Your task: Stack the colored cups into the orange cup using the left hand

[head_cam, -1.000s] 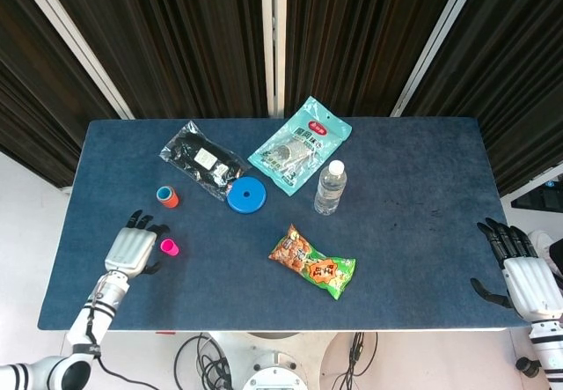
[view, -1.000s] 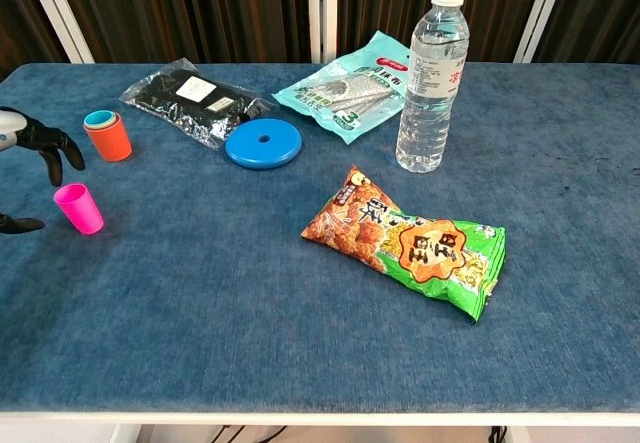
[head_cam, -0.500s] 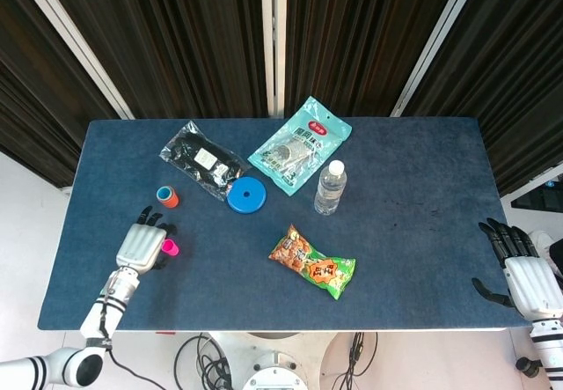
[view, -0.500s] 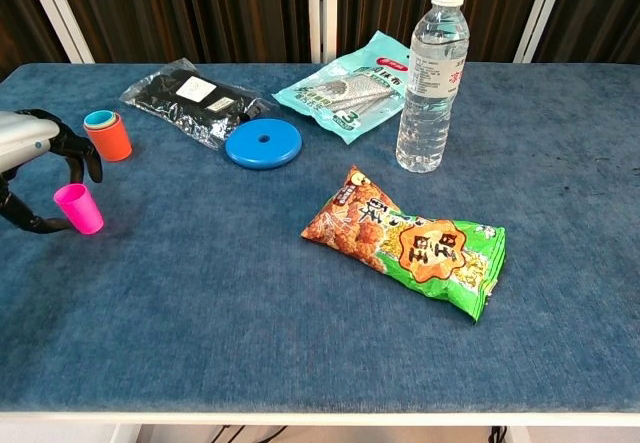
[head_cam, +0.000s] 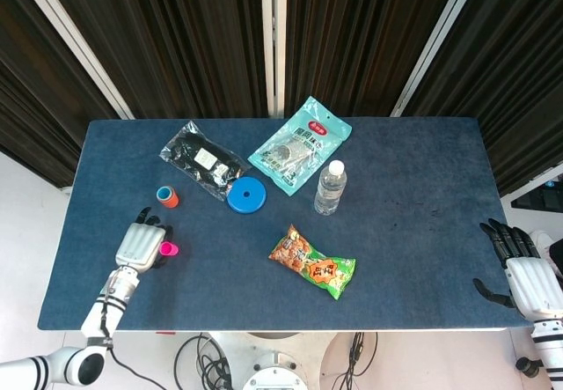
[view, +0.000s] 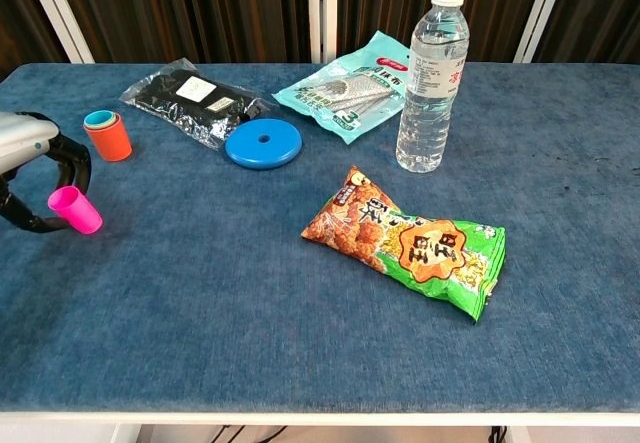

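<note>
Pink plastic is the nearest task thing: the pink cup [view: 75,210] sits at the table's [view: 300,363] near left edge, tilted, its mouth leaning left toward the left hand [view: 25,168]. The dark fingers [view: 72,158] curl round the cup from the left and above, seemingly pinching it against the thumb below; in the head view the hand [head_cam: 137,245] lies just left of the cup [head_cam: 168,249]. The tilt suggests the cup is gripped, though contact is hard to confirm.

Farther back and slightly right stands the orange cup [view: 108,136], upright, with a teal cup already nested in it. So the carry would run away from the robot, with the pink cup righted before it drops in.

The right hand [head_cam: 528,280] rests off the table's far right edge, fingers spread, holding nothing.
</note>
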`<action>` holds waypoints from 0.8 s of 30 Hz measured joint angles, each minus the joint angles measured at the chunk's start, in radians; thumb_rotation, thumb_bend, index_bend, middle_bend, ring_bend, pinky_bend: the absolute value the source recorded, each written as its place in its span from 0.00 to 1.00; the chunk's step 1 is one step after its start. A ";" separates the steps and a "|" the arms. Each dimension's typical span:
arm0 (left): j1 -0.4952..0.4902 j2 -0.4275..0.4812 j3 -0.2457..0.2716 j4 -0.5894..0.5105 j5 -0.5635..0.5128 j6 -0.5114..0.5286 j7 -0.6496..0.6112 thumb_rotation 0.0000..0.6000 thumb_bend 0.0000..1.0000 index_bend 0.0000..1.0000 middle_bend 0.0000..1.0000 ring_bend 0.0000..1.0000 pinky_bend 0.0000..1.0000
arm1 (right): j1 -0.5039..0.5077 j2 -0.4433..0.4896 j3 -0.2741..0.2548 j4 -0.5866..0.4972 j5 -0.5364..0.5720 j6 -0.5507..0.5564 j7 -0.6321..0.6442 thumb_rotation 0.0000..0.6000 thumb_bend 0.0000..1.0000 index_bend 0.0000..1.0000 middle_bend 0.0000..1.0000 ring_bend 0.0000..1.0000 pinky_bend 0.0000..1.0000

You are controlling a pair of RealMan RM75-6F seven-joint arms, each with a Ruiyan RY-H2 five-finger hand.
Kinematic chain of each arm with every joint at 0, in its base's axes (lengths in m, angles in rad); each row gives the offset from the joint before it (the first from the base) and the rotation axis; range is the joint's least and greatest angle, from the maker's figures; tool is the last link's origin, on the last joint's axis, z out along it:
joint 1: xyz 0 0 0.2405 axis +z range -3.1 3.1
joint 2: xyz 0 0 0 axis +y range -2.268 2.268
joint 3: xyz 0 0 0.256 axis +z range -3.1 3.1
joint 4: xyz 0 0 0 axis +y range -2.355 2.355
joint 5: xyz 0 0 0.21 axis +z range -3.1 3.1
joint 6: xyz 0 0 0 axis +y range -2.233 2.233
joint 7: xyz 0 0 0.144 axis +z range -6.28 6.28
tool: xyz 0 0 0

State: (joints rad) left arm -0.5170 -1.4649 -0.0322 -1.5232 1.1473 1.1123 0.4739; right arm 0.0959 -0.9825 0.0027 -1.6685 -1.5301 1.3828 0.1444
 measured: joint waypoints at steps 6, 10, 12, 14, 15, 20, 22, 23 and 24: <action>0.003 0.016 -0.021 -0.028 -0.002 0.008 -0.018 1.00 0.25 0.51 0.54 0.25 0.11 | -0.001 0.001 0.002 0.001 0.002 0.002 0.001 1.00 0.21 0.00 0.00 0.00 0.00; 0.005 0.049 -0.048 -0.076 -0.014 0.020 -0.033 1.00 0.25 0.52 0.55 0.25 0.11 | 0.000 0.001 0.002 0.001 0.003 0.000 0.002 1.00 0.21 0.00 0.00 0.00 0.00; 0.005 0.072 -0.074 -0.104 -0.032 0.027 -0.047 1.00 0.25 0.52 0.55 0.25 0.11 | 0.001 0.000 0.002 0.002 0.002 -0.001 0.003 1.00 0.21 0.00 0.00 0.00 0.00; 0.004 0.092 -0.104 -0.126 -0.061 0.030 -0.062 1.00 0.25 0.52 0.55 0.25 0.11 | 0.002 -0.001 0.002 0.002 0.002 -0.004 0.003 1.00 0.21 0.00 0.00 0.00 0.00; 0.002 0.100 -0.117 -0.132 -0.076 0.029 -0.067 1.00 0.25 0.52 0.55 0.25 0.11 | 0.003 -0.002 0.002 0.003 0.002 -0.005 0.003 1.00 0.21 0.00 0.00 0.00 0.00; -0.027 0.121 -0.186 -0.130 -0.188 0.002 -0.083 1.00 0.25 0.52 0.55 0.25 0.12 | 0.004 -0.006 0.000 -0.001 -0.004 -0.004 0.001 1.00 0.21 0.00 0.00 0.00 0.00; -0.045 0.119 -0.208 -0.111 -0.235 -0.015 -0.082 1.00 0.25 0.52 0.55 0.25 0.12 | 0.002 -0.006 0.000 -0.004 -0.006 0.000 0.003 1.00 0.21 0.00 0.00 0.00 0.00; -0.058 0.114 -0.219 -0.090 -0.258 -0.023 -0.078 1.00 0.25 0.52 0.55 0.25 0.12 | 0.002 -0.005 0.000 -0.005 -0.007 0.003 0.004 1.00 0.21 0.00 0.00 0.00 0.00; -0.068 0.108 -0.227 -0.071 -0.272 -0.028 -0.075 1.00 0.25 0.52 0.55 0.25 0.12 | 0.001 -0.004 0.001 -0.007 -0.008 0.006 0.005 1.00 0.21 0.00 0.00 0.00 0.00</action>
State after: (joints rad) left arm -0.5848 -1.3567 -0.2590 -1.5943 0.8756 1.0842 0.3985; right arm 0.0968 -0.9862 0.0036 -1.6753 -1.5377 1.3888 0.1490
